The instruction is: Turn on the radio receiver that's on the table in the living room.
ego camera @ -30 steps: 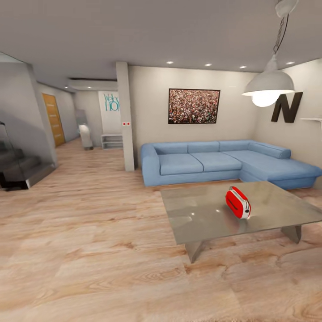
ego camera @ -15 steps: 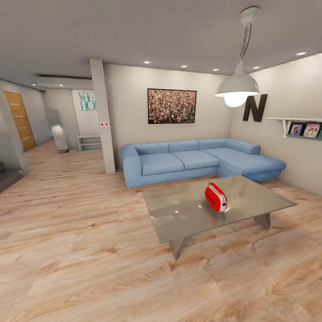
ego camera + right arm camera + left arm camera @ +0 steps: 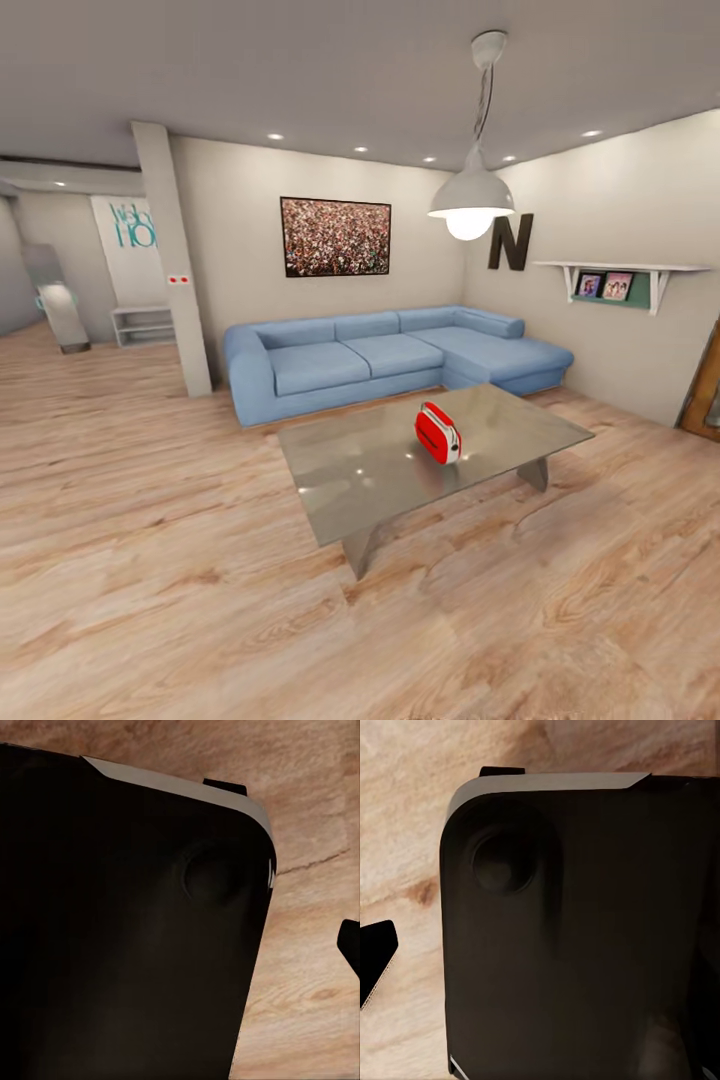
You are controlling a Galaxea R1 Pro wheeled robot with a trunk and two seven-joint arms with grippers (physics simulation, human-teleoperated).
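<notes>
The living room (image 3: 120, 480) view has swung rightward, radio receiver (image 3: 438, 433) unmoved on the table (image 3: 350, 480); end effector states cannot be told.

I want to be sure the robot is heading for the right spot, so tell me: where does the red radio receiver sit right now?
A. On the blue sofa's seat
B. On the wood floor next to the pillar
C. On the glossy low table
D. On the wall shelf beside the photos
C: in the head view the radio receiver stands on the reflective top of the table, in front of the blue sofa.
</notes>
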